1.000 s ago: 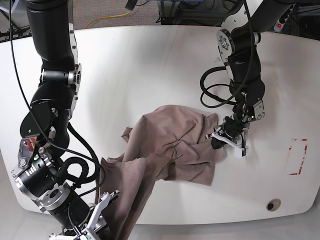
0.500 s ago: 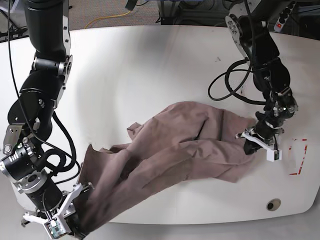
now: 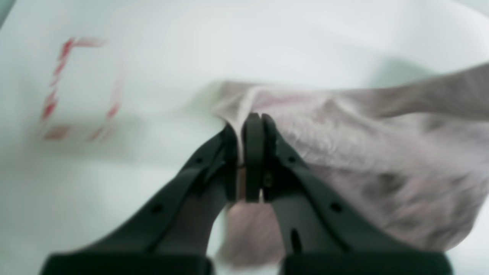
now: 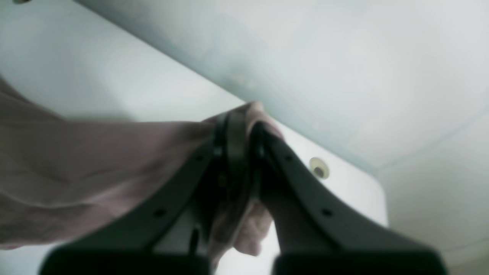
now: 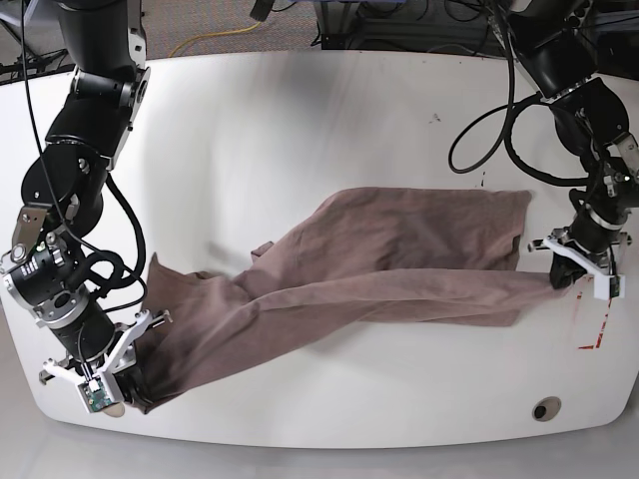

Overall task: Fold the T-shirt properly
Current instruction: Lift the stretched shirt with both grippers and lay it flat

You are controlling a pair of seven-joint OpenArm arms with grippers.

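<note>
Mauve T-shirt (image 5: 369,264) seemingly between both grippers

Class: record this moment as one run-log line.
T-shirt: stretched across white table | left claw: shut on T-shirt | right claw: shut on T-shirt | fold: not yet made

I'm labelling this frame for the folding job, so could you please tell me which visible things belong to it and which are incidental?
Part of the job:
- T-shirt
- left gripper, clamped on it
- right gripper, clamped on it

Incidental:
- red tape marks
- table hole
- yellow floor cable
</note>
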